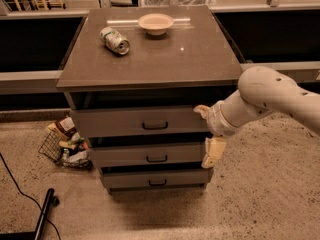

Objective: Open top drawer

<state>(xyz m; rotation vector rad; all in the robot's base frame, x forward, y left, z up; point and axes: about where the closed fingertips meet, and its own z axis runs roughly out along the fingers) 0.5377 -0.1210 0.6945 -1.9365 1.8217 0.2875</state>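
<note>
- So the top drawer (120,123) looks fully shut, sitting just left of the fingers (213,152).
- Gripper (208,131) hangs at its right end, fingers spread wide, holding nothing.
- Handle (155,125), further left, is ungrabbed; all pulling's left.

The hand (207,131) hides the right end of the top drawer (135,122).

Dim amber light; glare on cabinet top (195,64); jaws beside top drawer (112,124).
</note>
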